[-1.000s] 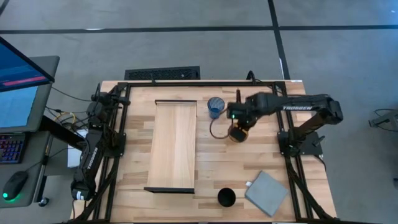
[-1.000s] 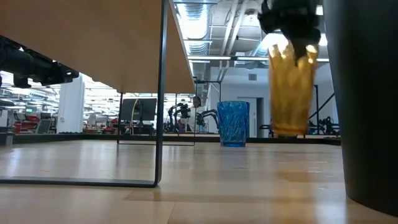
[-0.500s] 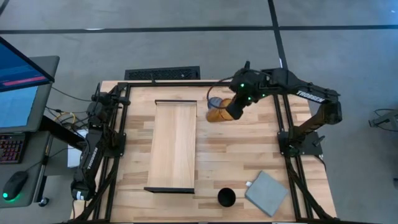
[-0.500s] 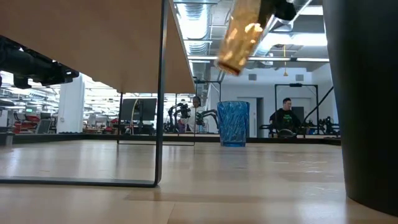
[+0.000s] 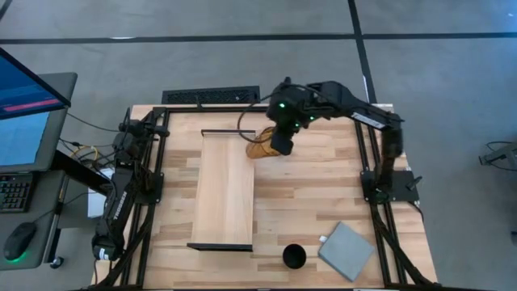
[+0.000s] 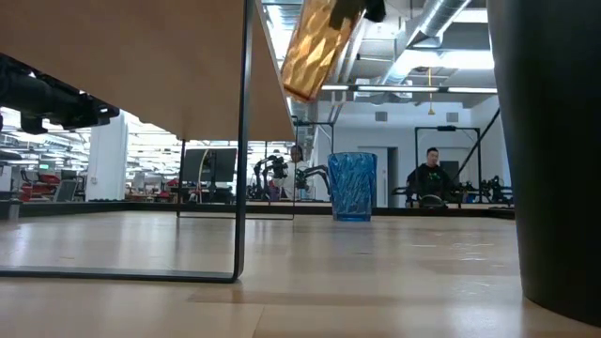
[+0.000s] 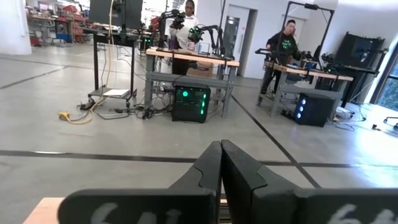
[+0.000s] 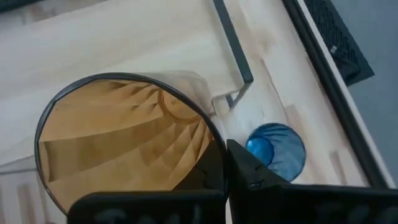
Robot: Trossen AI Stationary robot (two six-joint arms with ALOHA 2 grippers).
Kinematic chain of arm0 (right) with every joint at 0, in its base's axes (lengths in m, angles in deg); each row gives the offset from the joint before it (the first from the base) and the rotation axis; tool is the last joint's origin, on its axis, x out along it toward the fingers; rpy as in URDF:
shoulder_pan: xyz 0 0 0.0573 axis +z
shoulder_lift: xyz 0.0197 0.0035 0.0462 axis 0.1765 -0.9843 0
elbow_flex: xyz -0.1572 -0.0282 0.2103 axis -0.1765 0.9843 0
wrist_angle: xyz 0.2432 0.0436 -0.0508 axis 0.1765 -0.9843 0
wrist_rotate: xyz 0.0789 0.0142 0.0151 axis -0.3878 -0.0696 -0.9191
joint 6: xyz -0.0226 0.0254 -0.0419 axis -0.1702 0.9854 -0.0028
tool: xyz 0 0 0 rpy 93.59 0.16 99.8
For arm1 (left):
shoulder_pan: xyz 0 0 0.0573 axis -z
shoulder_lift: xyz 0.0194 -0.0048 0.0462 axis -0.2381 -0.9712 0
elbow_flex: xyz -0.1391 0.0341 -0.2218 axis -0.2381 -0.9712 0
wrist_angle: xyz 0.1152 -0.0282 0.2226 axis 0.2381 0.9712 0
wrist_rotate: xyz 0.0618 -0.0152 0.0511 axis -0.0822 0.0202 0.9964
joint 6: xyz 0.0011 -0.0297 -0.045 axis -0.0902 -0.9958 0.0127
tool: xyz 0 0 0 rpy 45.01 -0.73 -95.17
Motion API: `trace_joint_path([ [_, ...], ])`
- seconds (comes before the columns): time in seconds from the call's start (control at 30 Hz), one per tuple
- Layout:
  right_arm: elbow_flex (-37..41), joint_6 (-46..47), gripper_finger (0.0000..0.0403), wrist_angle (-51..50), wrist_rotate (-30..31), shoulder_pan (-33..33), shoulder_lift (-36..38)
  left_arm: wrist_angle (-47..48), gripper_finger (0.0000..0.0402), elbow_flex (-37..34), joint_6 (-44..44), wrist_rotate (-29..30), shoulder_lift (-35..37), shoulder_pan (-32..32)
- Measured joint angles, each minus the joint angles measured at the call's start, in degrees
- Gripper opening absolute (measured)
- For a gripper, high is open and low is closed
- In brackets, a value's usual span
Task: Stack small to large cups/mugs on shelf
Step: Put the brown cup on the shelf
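My right gripper (image 5: 275, 145) is shut on the translucent amber cup (image 5: 259, 149) and holds it in the air over the far right edge of the light-wood shelf (image 5: 227, 194). In the low view the amber cup (image 6: 314, 47) hangs tilted, high above the table. The blue cup (image 8: 277, 151) stands upright on the table just right of the shelf; it also shows in the low view (image 6: 353, 186). The black cup (image 5: 294, 257) stands near the table's near edge. My left gripper (image 7: 221, 177) is shut and empty at the table's left side. My right gripper pinches the amber cup's wall at its rim (image 8: 211, 140), one finger inside the cup and one outside. The cup is lifted clear of the table and the shelf. It is tilted, with its bottom (image 6: 299, 91) pointing down toward the shelf.
A flat grey square pad (image 5: 347, 250) lies at the near right corner, beside the black cup. The shelf's dark end frame (image 8: 233, 46) runs close to the blue cup. People stand at benches in the room beyond the table (image 6: 432, 178).
My right gripper has lifted the amber cup off the table and carried it up, toward the far edge and then toward the table's left, past the blue cup to the shelf's far right edge. The cup has tipped from upright to tilted.
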Motion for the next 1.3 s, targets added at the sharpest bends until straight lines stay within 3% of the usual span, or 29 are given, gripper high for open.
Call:
trace_joint_path([
  [0.07, -3.06, -0.63, 0.0009, 0.15, -0.06, 0.10, -2.21, 0.00, 0.0000, 0.02, 0.00, 0.00, -0.19, 0.00],
  [0.2, -0.03, -1.64, 0.0009, 3.10, -6.00, 0.34, -2.86, 0.00, 0.0000, 0.02, 0.00, -0.02, -1.20, 0.11],
  [0.37, -1.57, -2.12, 0.0009, 5.22, -7.06, 1.15, -4.70, 0.01, 0.0000, 0.01, 0.02, -0.01, -3.20, 0.39],
  [1.3, -1.77, -3.64, 0.0020, 4.25, -6.04, 0.73, -6.91, -0.02, 0.0000, 0.02, -0.90, 0.09, -5.92, 0.61],
])
